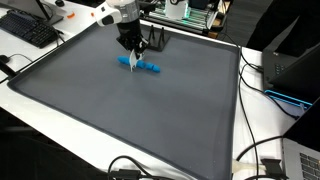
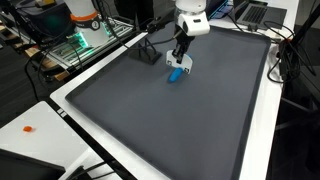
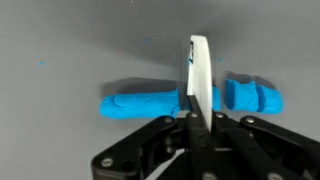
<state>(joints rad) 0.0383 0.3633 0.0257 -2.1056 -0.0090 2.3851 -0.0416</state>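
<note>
Cables curl at the near edge in an exterior view, closest to the lens. Under everything runs a white counter. Nearly all of its top is covered by a big dark grey mat, plain and flat.

Around it the room is a crowded workspace. A wire rack with green-lit electronics stands off one side. A black laptop with a blue glow along its edge sits beyond the mat's other side, and a black keyboard lies at a far corner. More cables trail over the counter beside the laptop. A small black frame stands on the mat near its far edge, just beside the arm (the only thing close enough to crowd it). A tiny orange dot lies on the bare counter, well apart from all this.

Over the far part of the mat the gripper points down. Its fingers are pressed together on a thin white strip, which sticks out from between them. A blue bar lies flat on the mat right under it. The strip crosses the bar near one end, and short blue chunks show on the other side of the strip. The strip touches the bar.
</note>
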